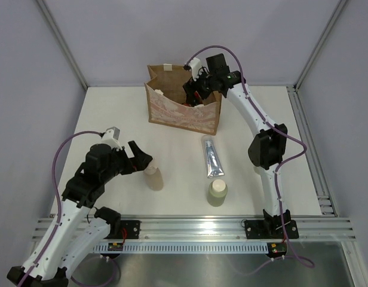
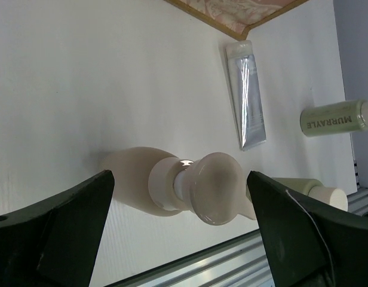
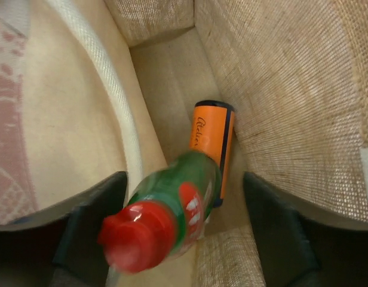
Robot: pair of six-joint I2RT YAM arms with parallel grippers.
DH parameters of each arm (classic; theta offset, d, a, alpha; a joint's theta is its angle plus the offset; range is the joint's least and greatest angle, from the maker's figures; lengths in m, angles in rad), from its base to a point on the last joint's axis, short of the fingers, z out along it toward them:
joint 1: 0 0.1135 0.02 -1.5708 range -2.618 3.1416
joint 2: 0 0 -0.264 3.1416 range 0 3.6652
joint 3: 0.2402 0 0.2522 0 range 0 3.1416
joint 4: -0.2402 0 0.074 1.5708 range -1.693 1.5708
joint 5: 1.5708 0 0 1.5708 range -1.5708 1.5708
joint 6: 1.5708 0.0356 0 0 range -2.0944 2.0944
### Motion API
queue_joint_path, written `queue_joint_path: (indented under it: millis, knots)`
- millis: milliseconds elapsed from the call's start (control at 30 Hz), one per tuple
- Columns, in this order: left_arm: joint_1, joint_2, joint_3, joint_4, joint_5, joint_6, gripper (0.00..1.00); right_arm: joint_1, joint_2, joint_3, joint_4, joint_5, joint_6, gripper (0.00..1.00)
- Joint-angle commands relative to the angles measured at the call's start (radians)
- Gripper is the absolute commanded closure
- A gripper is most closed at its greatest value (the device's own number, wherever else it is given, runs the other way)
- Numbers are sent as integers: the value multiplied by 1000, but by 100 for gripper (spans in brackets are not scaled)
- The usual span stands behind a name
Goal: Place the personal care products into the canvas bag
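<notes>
My right gripper (image 3: 184, 185) hangs open inside the mouth of the canvas bag (image 1: 184, 113). A green red-capped bottle (image 3: 178, 197) sits blurred and tilted between its fingers, with gaps on both sides. Below it, a small orange bottle (image 3: 211, 134) lies on the bag floor. My left gripper (image 2: 181, 185) is wide open, straddling the cream cap of a beige bottle (image 2: 196, 185) without touching it. On the table lie a silver-blue tube (image 1: 212, 157) and a second beige bottle (image 1: 218, 192). A third bottle lettered MURAYLE (image 2: 336, 118) shows right of the tube.
The bag's cream handle (image 3: 106, 101) curves along the left of the right wrist view, close to the left finger. An aluminium rail (image 1: 190, 227) runs along the table's near edge. Grey walls enclose the table on three sides.
</notes>
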Motion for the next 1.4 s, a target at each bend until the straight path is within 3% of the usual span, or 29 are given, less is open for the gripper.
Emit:
queue_joint_path:
  millis: [0, 67, 267, 600, 800, 1000, 1100, 1233, 1367]
  knots:
    - [3, 8, 5, -22, 89, 4, 1, 2, -9, 73, -26, -21, 18, 8]
    - [1, 5, 0, -25, 114, 18, 1, -1, -21, 108, -36, -39, 33, 2]
    - [-3, 14, 1, -57, 153, 35, 1, -18, -108, 127, -64, -134, 49, 1]
    - [-105, 110, -20, -48, -2, 28, 1, -64, -282, -22, -109, -410, 49, 0]
    - [-149, 160, 0, -20, -117, 45, 1, -67, -325, -74, -110, -403, 40, 0]
    - [-149, 170, 17, -3, -117, 38, 1, -67, -216, -22, -155, -341, 70, 1]
    - [-149, 149, 12, -5, -116, 32, 1, -58, -204, -33, -225, -371, -26, 1]
    - [-149, 78, -9, 6, -107, 35, 1, 14, -228, -40, -475, -323, -371, 1]
    - [-148, 12, -8, 9, -107, 56, 1, 124, -371, -311, -394, -224, -468, 0]
